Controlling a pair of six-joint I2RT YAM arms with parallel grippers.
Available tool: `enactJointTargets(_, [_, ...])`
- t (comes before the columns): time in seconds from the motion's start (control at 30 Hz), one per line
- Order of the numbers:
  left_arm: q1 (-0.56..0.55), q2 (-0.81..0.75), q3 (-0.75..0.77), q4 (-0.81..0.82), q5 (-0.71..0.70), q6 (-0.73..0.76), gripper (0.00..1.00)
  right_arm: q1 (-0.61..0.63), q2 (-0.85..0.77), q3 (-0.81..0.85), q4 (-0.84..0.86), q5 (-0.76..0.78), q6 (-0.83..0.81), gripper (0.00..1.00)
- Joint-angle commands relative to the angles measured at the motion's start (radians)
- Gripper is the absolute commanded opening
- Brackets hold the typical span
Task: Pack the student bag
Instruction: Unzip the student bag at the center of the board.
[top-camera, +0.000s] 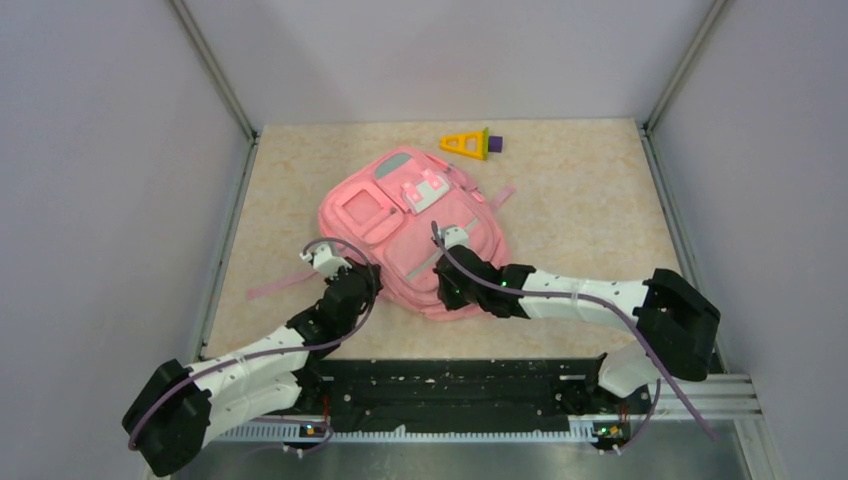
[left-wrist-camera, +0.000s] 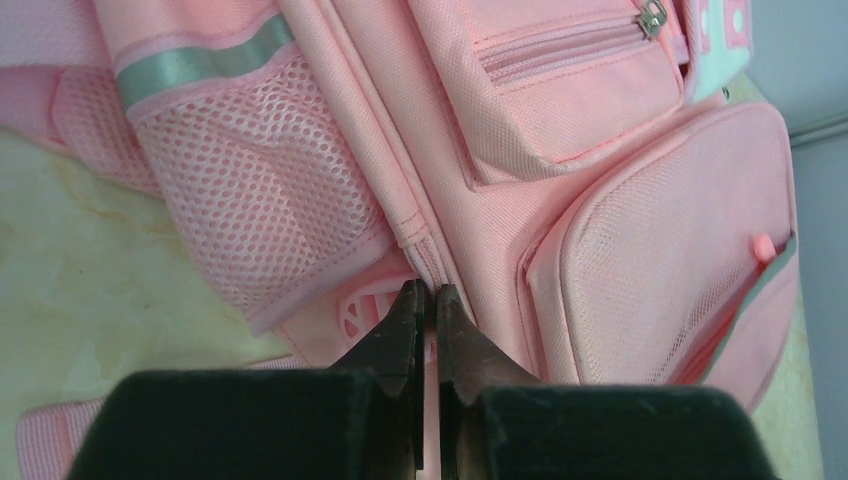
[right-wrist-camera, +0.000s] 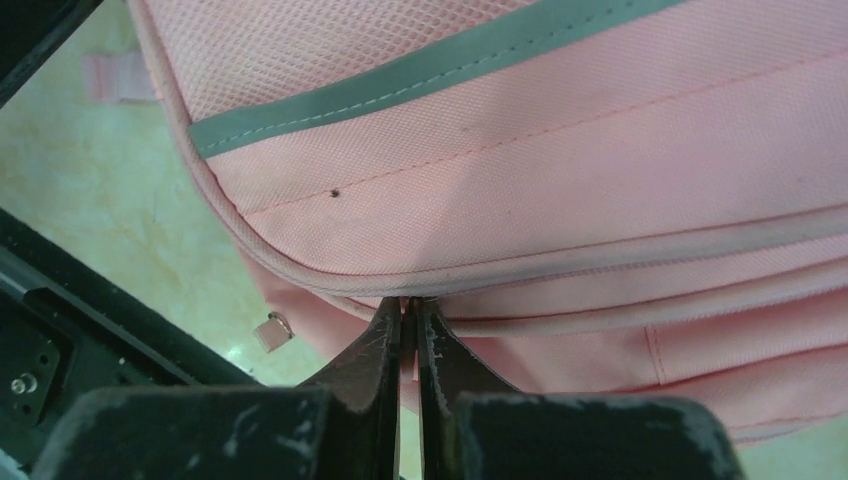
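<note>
Rail (top-camera: 450, 385): black, carried both arm bases, lay on near side of bag (top-camera: 400, 230).
Bag: pink, lay flat w/ front pockets up, roughly mid table (top-camera: 580, 200), turned at an angle; both arms reached to its near edge.
Left gripper (left-wrist-camera: 425, 300): at bag's near-left corner, jaws narrow, almost together, sliver of pink fabric pinched betw. them at seam beside mesh side pocket (left-wrist-camera: 260, 210).
Right gripper (right-wrist-camera: 408, 305): at bag's near-right edge, jaws narrow, nearly touching, tips against piped seam; couldn't tell if any fabric was caught betw. them.
Grey strip (right-wrist-camera: 400, 75): ran across bag panel just above right gripper's tips in wrist view.
Strap (top-camera: 275, 287): thin pink strip trailing from bag's near-left side, flat on table, beside left arm.
Toy (top-camera: 470, 145): yellow triangle w/ purple end piece, on far side of bag, near it but apart, not touching.
</note>
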Motion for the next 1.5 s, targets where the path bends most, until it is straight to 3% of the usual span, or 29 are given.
enactJointTargets(0.0, [-0.055,0.022,0.037,0.033,-0.024,-0.049,0.0,0.064,-0.019,0.023,0.1,-0.095,0.068,0.0])
enactJointTargets(0.17, [-0.067,0.024,0.039,0.038,-0.024,-0.039,0.0,0.081,0.002,0.065,0.125,-0.094,0.083,0.0])
enactJointTargets(0.3, [-0.069,-0.013,0.028,0.053,0.004,0.056,0.0,0.08,0.003,0.099,0.078,-0.041,0.057,0.0])
enactJointTargets(0.37, [-0.069,-0.048,0.032,0.022,0.027,0.126,0.06,0.081,-0.014,0.117,0.047,-0.028,0.037,0.2])
enactJointTargets(0.47, [-0.069,-0.118,0.05,-0.067,0.056,0.248,0.37,0.079,-0.061,0.139,-0.014,0.011,0.002,0.49])
enactJointTargets(0.53, [-0.07,-0.158,0.079,-0.15,0.049,0.311,0.5,0.07,-0.088,0.163,-0.073,0.062,-0.034,0.63])
enactJointTargets(0.63, [-0.077,-0.196,0.126,-0.211,0.036,0.415,0.53,0.005,-0.122,0.187,-0.159,0.122,-0.074,0.71])
enactJointTargets(0.77, [-0.104,-0.201,0.172,-0.14,0.06,0.552,0.53,-0.107,-0.204,0.13,-0.165,0.113,-0.104,0.78])
enactJointTargets(1.03, [-0.148,0.114,0.375,-0.058,0.279,0.681,0.58,-0.389,-0.339,-0.015,-0.139,0.024,-0.134,0.9])
enactJointTargets(1.27, [-0.232,0.364,0.529,-0.005,0.467,0.861,0.68,-0.644,-0.41,-0.119,-0.098,-0.051,-0.14,0.92])
enactJointTargets(1.47, [-0.258,0.529,0.643,-0.085,0.349,0.928,0.7,-0.683,-0.477,-0.144,-0.096,-0.043,-0.146,0.94])
